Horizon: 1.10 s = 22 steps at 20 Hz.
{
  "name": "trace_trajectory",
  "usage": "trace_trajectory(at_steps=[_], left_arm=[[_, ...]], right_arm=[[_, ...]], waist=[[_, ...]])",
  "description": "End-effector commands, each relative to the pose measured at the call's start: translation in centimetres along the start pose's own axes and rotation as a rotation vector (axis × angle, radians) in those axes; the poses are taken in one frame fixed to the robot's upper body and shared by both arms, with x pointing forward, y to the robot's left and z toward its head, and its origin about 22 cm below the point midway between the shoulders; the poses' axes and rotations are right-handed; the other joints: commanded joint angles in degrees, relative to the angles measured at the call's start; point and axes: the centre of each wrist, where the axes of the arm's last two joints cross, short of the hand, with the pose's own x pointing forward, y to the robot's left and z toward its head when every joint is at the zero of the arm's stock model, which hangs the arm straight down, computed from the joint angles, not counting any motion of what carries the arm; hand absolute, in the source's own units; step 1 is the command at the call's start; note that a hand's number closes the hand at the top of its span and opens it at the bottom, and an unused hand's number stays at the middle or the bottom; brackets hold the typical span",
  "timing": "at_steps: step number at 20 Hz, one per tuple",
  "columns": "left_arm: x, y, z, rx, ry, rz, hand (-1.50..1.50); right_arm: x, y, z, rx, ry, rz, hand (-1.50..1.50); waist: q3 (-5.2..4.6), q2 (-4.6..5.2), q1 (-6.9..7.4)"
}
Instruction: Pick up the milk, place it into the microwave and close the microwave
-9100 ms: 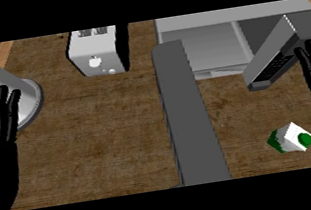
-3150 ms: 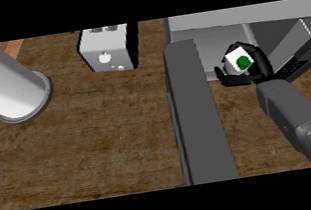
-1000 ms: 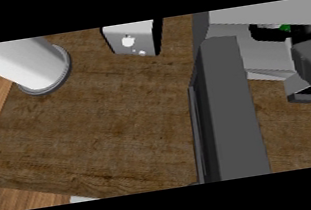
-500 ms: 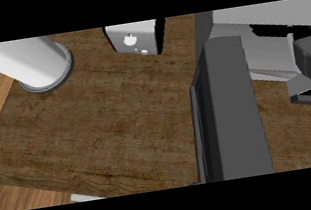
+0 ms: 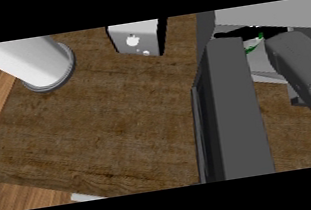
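Milk [image 5: 253, 46] shows only as a green-and-white sliver inside the microwave [image 5: 279, 10]. Beside it the right hand [image 5: 241, 33] is a dark shape beyond the grey forearm [image 5: 303, 67]; I cannot tell whether it clasps the carton. The microwave door [image 5: 229, 116] stands open over the wooden counter [image 5: 102, 130], with a toaster [image 5: 137, 39] and a white cylinder [image 5: 29, 60] farther left.

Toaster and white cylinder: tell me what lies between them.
Only bare wooden counter lies between the toaster and the white cylinder, shown in the head view.
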Motion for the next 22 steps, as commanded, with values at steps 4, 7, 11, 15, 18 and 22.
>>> trace_trajectory(at_steps=[4,7,11,15,18,22], left_arm=[[-0.5,0.4,-0.5,-0.004,0.006,0.003,-1.50],[-1.1,0.2,-0.7,-0.019,0.035,0.022,-1.50],[-1.7,0.6,-0.4,-0.009,0.065,0.033,-1.50],[-2.1,0.2,-0.4,-0.007,0.068,0.030,-1.50],[-2.3,-0.1,-0.1,-0.023,0.096,0.043,-1.50],[-3.4,-0.2,-0.1,-0.012,0.101,0.055,-1.50]], right_arm=[[3.5,4.0,-1.2,0.003,0.016,0.004,-1.50],[4.6,5.7,-1.3,-0.002,-0.008,-0.002,-1.50],[5.4,6.4,-1.5,0.015,-0.044,-0.025,-1.50],[5.6,6.4,-1.6,-0.068,-0.051,-0.055,-1.50],[4.6,5.0,-1.6,-0.102,-0.039,-0.046,-1.50],[4.2,5.2,-1.2,-0.111,-0.044,-0.041,-1.50]], waist=[[-0.19,-0.60,-0.23],[-0.18,-0.50,-0.73],[-0.19,-1.22,-1.97],[-0.12,-1.58,-3.13],[-0.10,-1.92,-4.13],[-0.21,-2.05,-5.00]])
